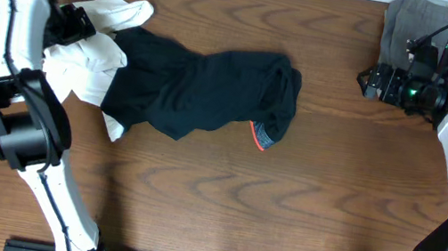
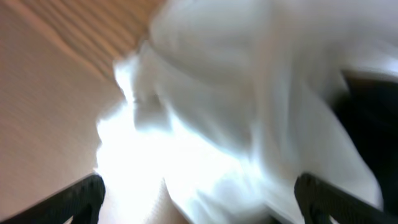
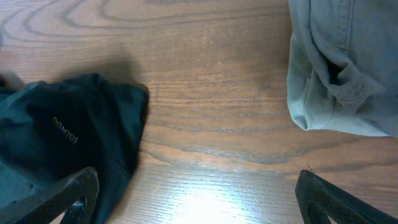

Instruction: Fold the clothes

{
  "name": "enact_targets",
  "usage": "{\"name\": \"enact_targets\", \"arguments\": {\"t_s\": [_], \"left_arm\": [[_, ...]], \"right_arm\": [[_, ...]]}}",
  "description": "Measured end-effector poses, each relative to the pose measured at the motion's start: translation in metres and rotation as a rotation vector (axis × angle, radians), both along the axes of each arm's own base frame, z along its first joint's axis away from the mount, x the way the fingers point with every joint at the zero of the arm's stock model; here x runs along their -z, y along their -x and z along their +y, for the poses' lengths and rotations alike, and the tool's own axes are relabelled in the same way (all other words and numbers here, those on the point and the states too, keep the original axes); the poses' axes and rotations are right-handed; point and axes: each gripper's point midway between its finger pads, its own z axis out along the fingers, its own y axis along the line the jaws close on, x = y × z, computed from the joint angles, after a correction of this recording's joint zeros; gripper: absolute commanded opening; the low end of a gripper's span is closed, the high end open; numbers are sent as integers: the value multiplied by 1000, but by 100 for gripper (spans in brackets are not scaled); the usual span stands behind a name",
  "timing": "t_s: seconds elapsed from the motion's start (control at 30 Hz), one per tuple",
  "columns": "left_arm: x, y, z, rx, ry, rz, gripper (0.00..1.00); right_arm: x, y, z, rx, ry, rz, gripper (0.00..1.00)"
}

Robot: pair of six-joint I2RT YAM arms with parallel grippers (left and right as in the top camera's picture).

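Note:
Long black trousers (image 1: pixel 203 86) lie crumpled across the middle of the table, with a coral-red waistband edge (image 1: pixel 258 137) showing at their lower right. A white T-shirt (image 1: pixel 97 42) is bunched at their left end, partly under them. My left gripper (image 1: pixel 86 27) hovers over the T-shirt; in the left wrist view its fingers (image 2: pixel 81 199) stand wide apart and open, with blurred white cloth (image 2: pixel 236 106) filling the picture. Right of the trousers, my right gripper (image 1: pixel 367 79) is open above bare wood (image 3: pixel 211 186). The trousers (image 3: pixel 62 143) lie by its left finger.
Grey-khaki shorts (image 1: pixel 428 32) lie at the back right corner, behind the right gripper and seen close in the right wrist view (image 3: pixel 342 68). Both arm bases stand along the front edge of the wooden table (image 1: pixel 220 206).

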Motion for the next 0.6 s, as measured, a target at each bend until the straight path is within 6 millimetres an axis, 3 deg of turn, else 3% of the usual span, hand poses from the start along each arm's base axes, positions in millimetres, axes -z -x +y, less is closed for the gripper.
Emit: {"name": "enact_targets", "arguments": {"t_s": [0.13, 0.3, 0.4, 0.6], "left_arm": [[-7, 4, -18, 37, 90, -8, 98], [-8, -2, -29, 73, 121, -28, 98], [-8, -2, -27, 71, 116, -30, 98], [-8, -3, -26, 71, 112, -34, 98]], "right_arm": [[0, 1, 18, -41, 1, 4, 99], [6, 2, 78, -179, 4, -5, 94], [25, 0, 118, -270, 0, 9, 89], [70, -3, 163, -345, -17, 54, 79]]}}
